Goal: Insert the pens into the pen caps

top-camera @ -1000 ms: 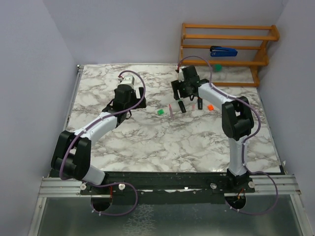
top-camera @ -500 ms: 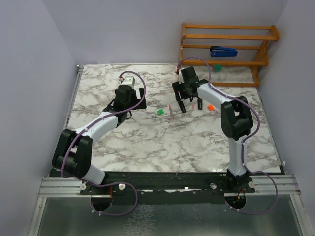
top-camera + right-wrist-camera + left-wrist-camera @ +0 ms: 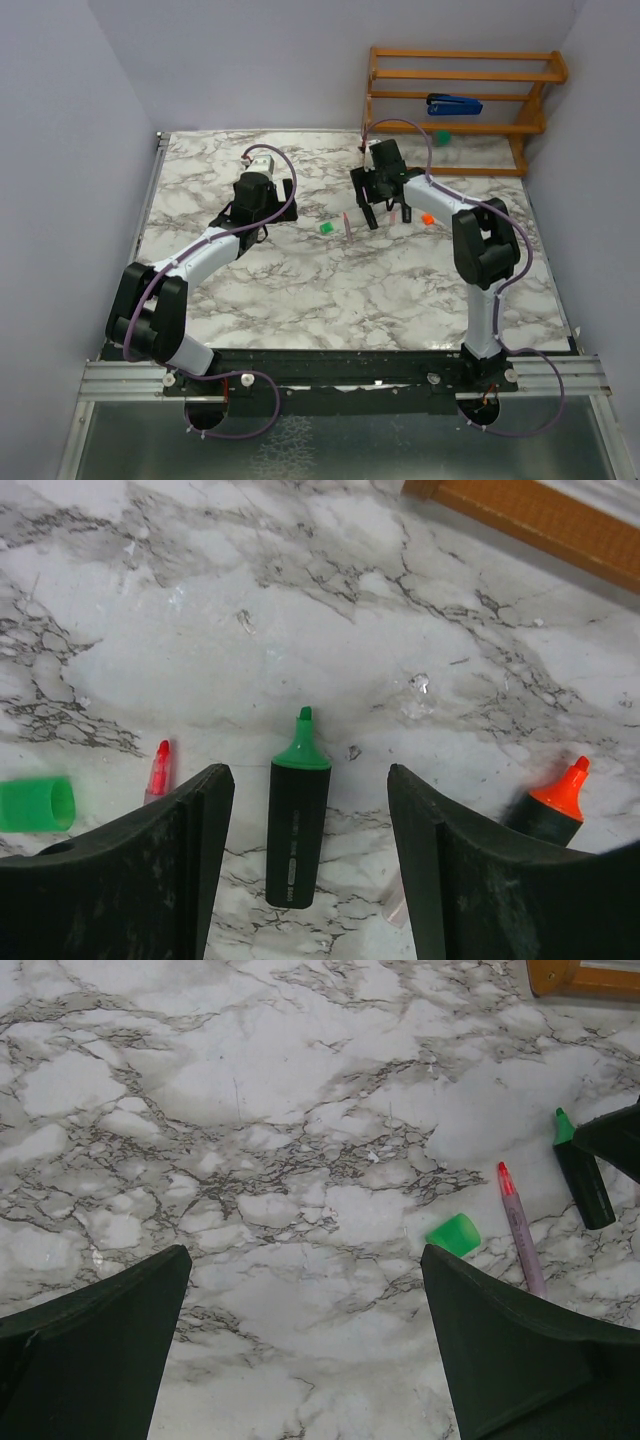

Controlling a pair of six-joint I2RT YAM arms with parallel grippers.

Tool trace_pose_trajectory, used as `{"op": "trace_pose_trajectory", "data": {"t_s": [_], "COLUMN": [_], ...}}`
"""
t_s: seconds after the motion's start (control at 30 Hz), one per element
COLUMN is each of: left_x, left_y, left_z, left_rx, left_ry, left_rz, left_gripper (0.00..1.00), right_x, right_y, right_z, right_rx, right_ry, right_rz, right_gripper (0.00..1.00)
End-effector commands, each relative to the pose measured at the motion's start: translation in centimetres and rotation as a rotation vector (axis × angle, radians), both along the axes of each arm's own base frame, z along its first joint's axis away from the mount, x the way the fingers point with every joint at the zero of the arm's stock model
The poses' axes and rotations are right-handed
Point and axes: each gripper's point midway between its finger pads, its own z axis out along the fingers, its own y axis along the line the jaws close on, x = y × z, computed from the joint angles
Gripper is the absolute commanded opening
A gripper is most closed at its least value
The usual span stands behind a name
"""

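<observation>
Right tool (image 3: 308, 776) shifted slightly, spread astride black green-tipped pen (image 3: 296, 825); marble tabletop (image 3: 300, 630).

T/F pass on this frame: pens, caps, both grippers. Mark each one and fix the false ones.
1. The right gripper is open, and the green-tipped pen lies on the table between its fingers in the right wrist view. True.
2. The green cap is already on the green-tipped pen. False: the cap lies loose on the marble, beside the pink pen, and the pen's tip is bare.
3. The left gripper holds the pink pen. False: it is open and empty, and the pink pen lies on the marble.
4. The orange-tipped pen is uncapped. True.
5. The blue stapler sits on the wooden rack. True.
</observation>
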Motion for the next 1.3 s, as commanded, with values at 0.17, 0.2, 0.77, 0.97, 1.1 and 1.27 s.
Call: {"op": "trace_pose_trajectory", "data": {"t_s": [0.17,0.2,0.77,0.97,1.1,1.27], "left_x": [-0.2,-0.2,-0.3,-0.2,-0.2,-0.2], "left_y": [-0.1,-0.1,-0.2,-0.2,-0.2,-0.2], "left_z": [-0.4,-0.4,-1.6,-1.8,-1.9,-2.1], "left_rx": [-0.001,-0.001,0.002,0.007,0.008,0.007], "left_ry": [0.017,0.017,0.051,0.059,0.061,0.066], "left_rz": [-0.004,-0.004,-0.005,-0.003,-0.003,-0.003], "left_gripper": [0.99,0.99,0.99,0.99,0.99,0.99], "right_x": [0.6,0.3,-1.3,-1.2,-1.1,-0.8], "right_y": [0.1,0.0,0.5,0.6,0.5,0.6], "right_z": [1.8,1.3,-3.0,-4.0,-4.6,-5.0], "right_rx": [0.01,0.009,0.011,0.006,0.001,0.0], "right_ry": [-0.054,-0.041,0.058,0.072,0.076,0.073], "right_rz": [0.0,0.005,0.051,0.051,0.048,0.047], "right_gripper": [0.66,0.65,0.58,0.52,0.47,0.44]}}
